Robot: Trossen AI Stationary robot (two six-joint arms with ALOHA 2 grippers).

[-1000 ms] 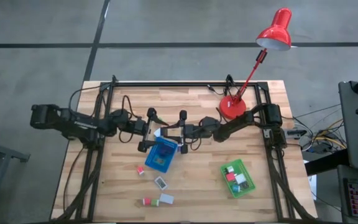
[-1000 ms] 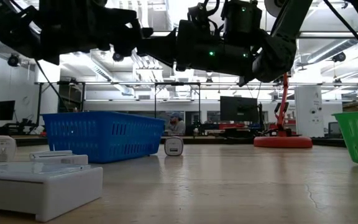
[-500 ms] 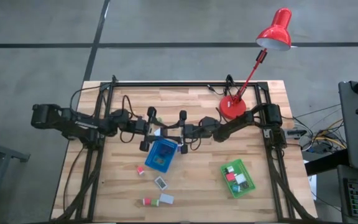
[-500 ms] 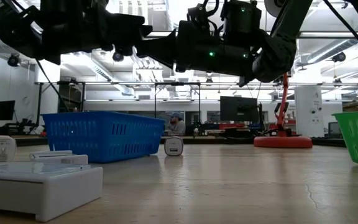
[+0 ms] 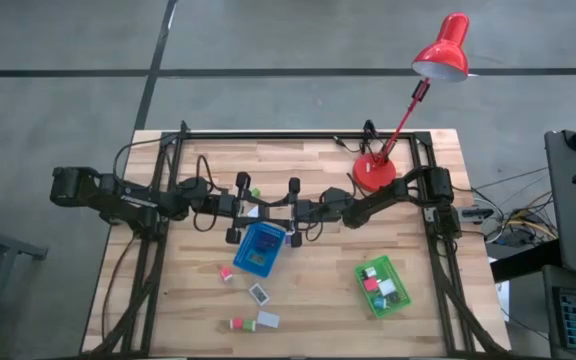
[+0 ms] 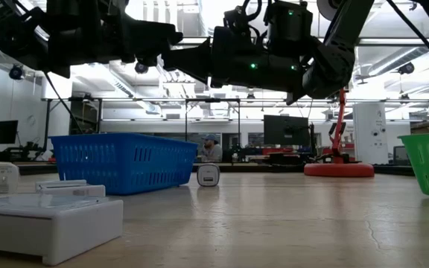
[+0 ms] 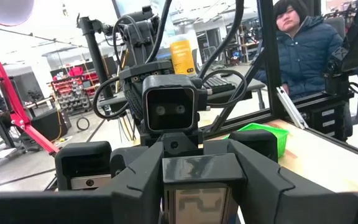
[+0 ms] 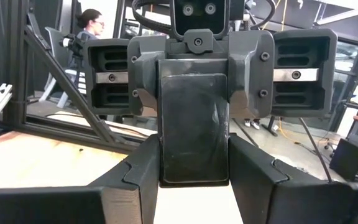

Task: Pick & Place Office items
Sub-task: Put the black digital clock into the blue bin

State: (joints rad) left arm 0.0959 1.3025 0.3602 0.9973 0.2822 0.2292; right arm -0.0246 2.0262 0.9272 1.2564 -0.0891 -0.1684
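Above the table's [image 5: 298,165] middle, beside the blue basket's [image 5: 260,248] far edge, the left gripper [image 5: 239,208] and right gripper [image 5: 290,211] face each other, both clamped on one small black box [image 5: 260,211] held between them.

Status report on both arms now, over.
Left pincer and right pincer both shut on one flat box. Box in mid-air by blue tray. No obstruction seen.
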